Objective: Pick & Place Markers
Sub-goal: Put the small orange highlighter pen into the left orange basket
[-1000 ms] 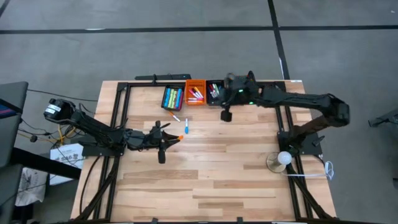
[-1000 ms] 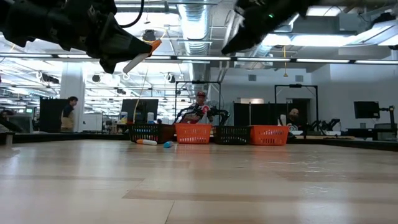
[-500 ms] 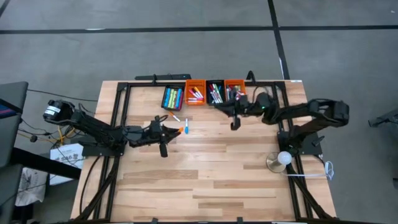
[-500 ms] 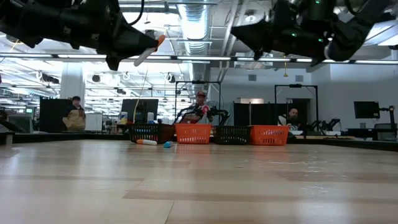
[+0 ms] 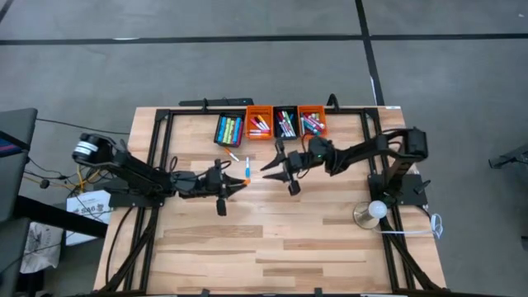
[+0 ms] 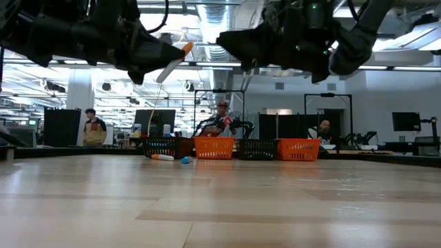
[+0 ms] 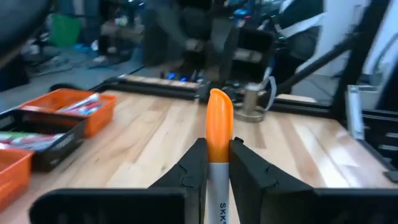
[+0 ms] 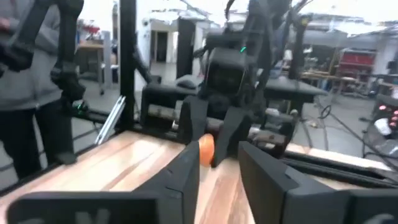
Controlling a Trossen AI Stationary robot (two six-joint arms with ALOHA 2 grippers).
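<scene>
My left gripper [image 5: 237, 183] [image 7: 217, 163] is shut on a white marker with an orange cap [image 5: 245, 174] [image 6: 173, 60] [image 7: 219, 121], above the table's middle left. My right gripper [image 5: 266, 167] [image 8: 217, 177] stands open just right of it. It points level at the cap [image 8: 206, 150] across a small gap and touches nothing. Two more markers [image 5: 233, 155] [image 5: 247, 164] lie flat on the table before the bins; the low view shows them too [image 6: 162, 157] [image 6: 185, 160]. My left gripper pinches the marker between its two fingers, at the lower end of the orange cap. The marker slants across the fingers, and the cap sticks out past the fingertips toward the right gripper. It is lifted clear of the table, cap end tilted up.
Four small bins stand in a row at the table's far edge, all holding markers: a black one [image 5: 229, 129], an orange one [image 5: 259, 124], a black one [image 5: 285, 122] and an orange one [image 5: 312, 120]. A white lamp [image 5: 375, 209] stands at the right. People show beyond the table.
My right gripper has come down from over the bins toward the table's near left, tipped from pointing down to level, opened, and now faces the held marker. My left gripper has carried the marker a little toward the right.
</scene>
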